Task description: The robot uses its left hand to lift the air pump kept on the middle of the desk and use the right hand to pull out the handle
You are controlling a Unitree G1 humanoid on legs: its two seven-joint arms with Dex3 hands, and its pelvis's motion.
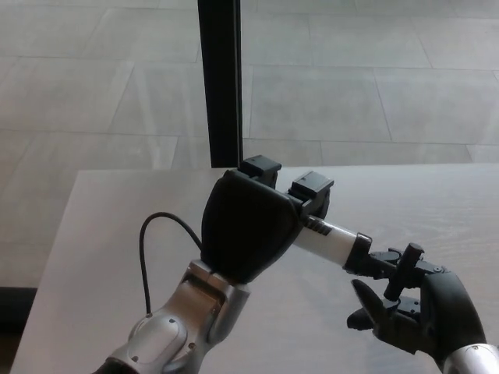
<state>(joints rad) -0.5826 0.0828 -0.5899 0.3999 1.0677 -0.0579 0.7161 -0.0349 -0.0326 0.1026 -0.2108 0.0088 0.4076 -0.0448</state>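
The air pump (331, 240) is a white tube with a black end cap, held up off the desk (109, 210) and slanting down to the right. My left hand (249, 234) is shut on its body, hiding the far end. A thin rod leads from the cap to the black T-handle (401, 269). My right hand (409, 308), at the lower right, has its fingers apart at that handle, whose bar sticks up between them.
A black cable (148, 234) loops up from my left forearm. A black post (221, 78) stands behind the desk's far edge, with grey tiled floor beyond. The desk's left edge runs down the picture's left side.
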